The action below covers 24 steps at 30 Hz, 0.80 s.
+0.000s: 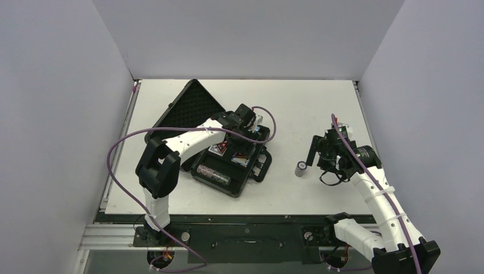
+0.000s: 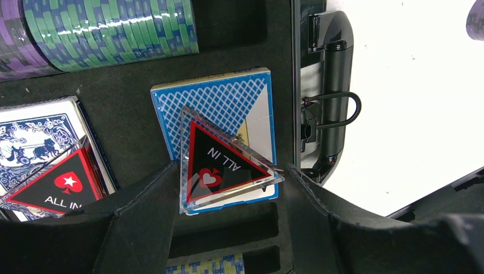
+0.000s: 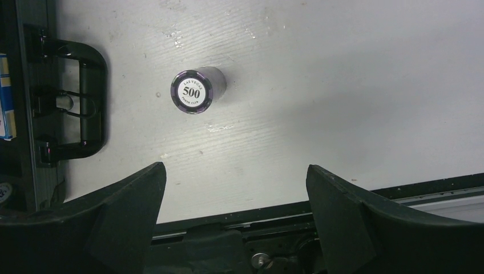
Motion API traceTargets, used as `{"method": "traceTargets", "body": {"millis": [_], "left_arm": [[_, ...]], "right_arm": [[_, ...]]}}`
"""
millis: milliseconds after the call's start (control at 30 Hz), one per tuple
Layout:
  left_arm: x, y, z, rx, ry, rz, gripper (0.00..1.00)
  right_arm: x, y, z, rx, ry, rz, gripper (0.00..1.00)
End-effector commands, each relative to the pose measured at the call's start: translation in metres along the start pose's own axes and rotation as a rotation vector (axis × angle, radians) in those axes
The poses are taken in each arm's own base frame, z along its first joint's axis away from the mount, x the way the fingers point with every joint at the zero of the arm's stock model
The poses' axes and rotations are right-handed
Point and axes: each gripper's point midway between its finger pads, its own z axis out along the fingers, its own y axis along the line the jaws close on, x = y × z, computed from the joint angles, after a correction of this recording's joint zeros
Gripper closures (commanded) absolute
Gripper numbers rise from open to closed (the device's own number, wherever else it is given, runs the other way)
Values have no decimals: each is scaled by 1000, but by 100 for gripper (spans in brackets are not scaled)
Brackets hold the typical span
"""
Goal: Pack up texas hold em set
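The black briefcase [image 1: 254,176] lies open on the table, its foam-lined lid [image 1: 191,108] tilted back. My left gripper [image 1: 242,123] is over the case, shut on a clear red-black "ALL IN" triangle [image 2: 220,165], held tilted just above a blue card deck [image 2: 228,100]. A second deck [image 2: 34,137] bears another triangle [image 2: 57,188]. Green and purple chip rolls [image 2: 108,28] lie in one foam slot. My right gripper [image 1: 315,154] is open and empty, hovering near an upright purple "500" chip roll [image 3: 192,91] on the table, right of the case.
The case handle [image 3: 85,103] and latch [image 2: 337,108] face the right gripper. A glittery chip roll [image 1: 212,174] lies in the case's near slot. The table's near edge [image 3: 285,208] runs just below the right gripper. White walls enclose the table.
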Motion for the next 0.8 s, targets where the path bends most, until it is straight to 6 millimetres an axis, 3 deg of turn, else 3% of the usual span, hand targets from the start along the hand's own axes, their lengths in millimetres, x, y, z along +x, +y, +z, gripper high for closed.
{"method": "traceTargets", "body": {"millis": [0, 167, 433, 767], "left_arm": [[-23, -8, -4, 14, -66, 19, 100], [-21, -9, -1, 15, -56, 13, 100], [-21, -8, 0, 3, -60, 3, 88], [-19, -7, -2, -19, -66, -5, 56]], "right_arm": [[-3, 0, 1, -8, -16, 3, 12], [-3, 0, 1, -11, -15, 2, 12], [-2, 0, 1, -15, -12, 2, 12], [-2, 1, 1, -20, -10, -2, 12]]}}
